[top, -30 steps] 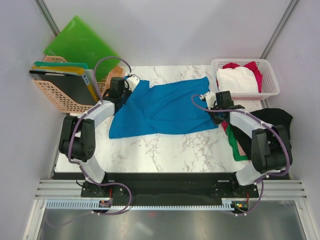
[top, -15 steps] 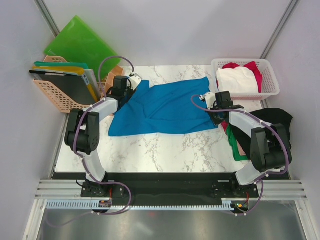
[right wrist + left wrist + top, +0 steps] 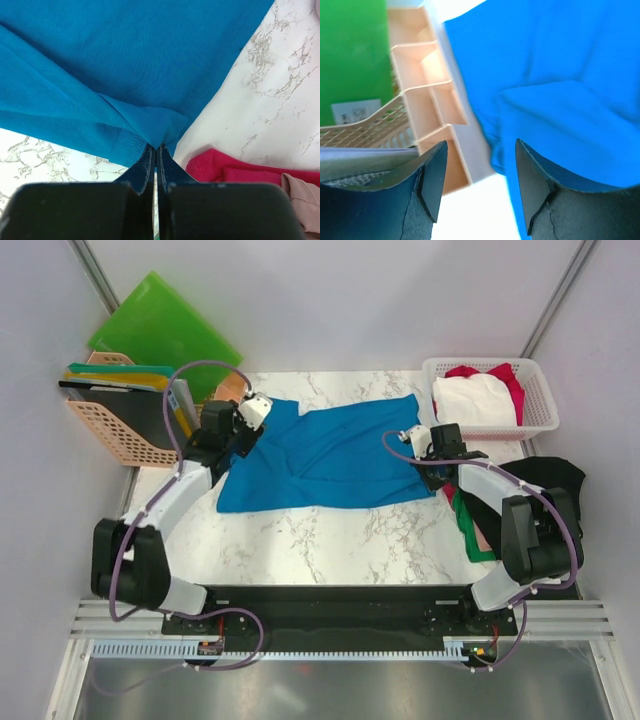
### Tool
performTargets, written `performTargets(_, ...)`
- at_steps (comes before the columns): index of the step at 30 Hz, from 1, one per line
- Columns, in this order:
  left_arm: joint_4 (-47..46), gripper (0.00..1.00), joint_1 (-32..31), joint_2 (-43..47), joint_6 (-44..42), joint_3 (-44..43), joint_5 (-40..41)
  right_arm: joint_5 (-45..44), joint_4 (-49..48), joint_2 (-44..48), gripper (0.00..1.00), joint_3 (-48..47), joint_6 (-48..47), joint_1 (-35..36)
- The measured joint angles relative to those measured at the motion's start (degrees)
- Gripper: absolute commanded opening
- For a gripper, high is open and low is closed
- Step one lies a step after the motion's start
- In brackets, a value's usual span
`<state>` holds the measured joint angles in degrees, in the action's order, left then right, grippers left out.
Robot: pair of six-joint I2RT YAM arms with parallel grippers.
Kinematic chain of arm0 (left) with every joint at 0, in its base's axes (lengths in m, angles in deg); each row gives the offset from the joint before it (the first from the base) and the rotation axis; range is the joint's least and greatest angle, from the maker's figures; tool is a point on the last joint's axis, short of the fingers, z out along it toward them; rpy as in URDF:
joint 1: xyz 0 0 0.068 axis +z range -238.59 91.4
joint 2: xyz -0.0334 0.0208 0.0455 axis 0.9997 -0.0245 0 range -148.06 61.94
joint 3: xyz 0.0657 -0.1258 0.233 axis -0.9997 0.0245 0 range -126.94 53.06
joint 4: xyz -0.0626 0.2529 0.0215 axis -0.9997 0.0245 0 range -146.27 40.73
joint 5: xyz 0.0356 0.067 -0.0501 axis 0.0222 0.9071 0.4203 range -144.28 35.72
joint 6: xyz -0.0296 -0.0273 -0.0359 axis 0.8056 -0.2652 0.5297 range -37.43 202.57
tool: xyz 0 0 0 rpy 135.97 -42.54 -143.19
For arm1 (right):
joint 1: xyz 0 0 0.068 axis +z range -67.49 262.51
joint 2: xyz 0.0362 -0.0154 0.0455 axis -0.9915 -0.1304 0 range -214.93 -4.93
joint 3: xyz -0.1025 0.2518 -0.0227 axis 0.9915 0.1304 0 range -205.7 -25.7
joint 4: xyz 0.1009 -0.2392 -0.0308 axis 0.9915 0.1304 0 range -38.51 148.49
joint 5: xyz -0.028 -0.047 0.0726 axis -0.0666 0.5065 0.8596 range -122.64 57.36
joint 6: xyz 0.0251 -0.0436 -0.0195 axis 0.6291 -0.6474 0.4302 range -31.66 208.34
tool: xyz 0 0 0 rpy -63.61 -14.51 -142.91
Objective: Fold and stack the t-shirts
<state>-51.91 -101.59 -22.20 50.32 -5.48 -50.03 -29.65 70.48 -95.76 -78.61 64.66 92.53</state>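
Top view: shows the blue t-shirt point(image 3: 330, 452) spread out but rumpled over the far half of the marble table point(image 3: 330, 540), its near side already folded over. Puts the left gripper point(image 3: 252, 420) at the shirt's 10 o'clock corner and the right gripper point(image 3: 428, 468) at its 4 o'clock corner. Finds a white t-shirt point(image 3: 475, 398) and a red t-shirt point(image 3: 508, 375) in the lattice basket point(image 3: 535, 425) toward 2 o'clock, and a black t-shirt point(image 3: 550, 475) heaped at 3 o'clock.

Left wrist view: shows the left gripper point(image 3: 480, 165) with jaws parted wide and nothing between them, hanging over the shirt's edge. Has blue cloth point(image 3: 560, 90) toward 2 o'clock and a peach divided tray point(image 3: 432, 100) toward 10 o'clock.

Right wrist view: shows the right gripper point(image 3: 156, 155) pinched tight on a bunched bit of the blue hem at 6 o'clock. Catches red cloth point(image 3: 235, 170) on the marble at 4 o'clock.

Reads as the end of a fold just laid down, with one corner gripped and the other free. Next probably calls for moving the left gripper away from the 10 o'clock corner and opening the right gripper.
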Motion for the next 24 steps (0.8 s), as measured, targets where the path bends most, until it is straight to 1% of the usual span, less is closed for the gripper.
performTargets(3, 1.9, 0.64, -1.7, 6.7, 1.0, 4.1, -5.1, 0.1, 0.0, 0.1, 0.00, 0.0, 0.2, 0.0)
performTargets(5, 2.7, 0.63, -3.4, 7.8, 1.1, 7.5, -8.0, 0.1, 0.0, 0.4, 0.00, 0.0, 0.4, 0.0)
performTargets(9, 5.6, 0.63, -5.2, 3.3, 1.4, 12.1, -12.2, 0.1, 1.1, 1.2, 0.00, 0.0, 0.9, 0.0)
performTargets(12, 8.1, 0.63, -5.2, 0.6, 1.6, 12.7, -13.5, 0.0, 3.2, 3.0, 0.00, 0.0, 1.1, 0.0)
performTargets(13, 8.2, 0.63, -5.2, 0.4, 1.7, 12.6, -13.8, -0.1, 3.7, 4.0, 0.02, 0.0, 1.2, 0.0)
performTargets(14, 8.3, 0.63, -5.2, 0.2, 1.7, 12.4, -14.0, -0.1, 4.3, 5.3, 0.08, 0.0, 1.2, 0.0)
performTargets(15, 8.3, 0.62, -5.4, 0.0, 1.8, 12.0, -14.1, 0.0, 4.7, 6.6, 0.16, 0.0, 1.4, 0.0)
performTargets(16, 8.3, 0.62, -5.5, -0.3, 1.8, 11.6, -14.3, 0.0, 5.1, 7.6, 0.46, 0.0, 1.6, 0.0)
performTargets(18, 8.1, 0.62, -5.7, -1.7, 2.0, 10.3, -14.9, -0.1, 6.2, 9.2, 0.61, 0.0, 1.9, 0.0)
performTargets(19, 7.7, 0.61, -5.8, -2.4, 2.0, 9.9, -15.0, -0.1, 6.6, 9.5, 0.71, 0.0, 1.9, 0.0)
performTargets(24, 7.4, 0.61, -6.3, -3.7, 2.5, 9.7, -15.4, -0.9, 8.7, 9.7, 0.73, 0.0, 2.5, 0.0)
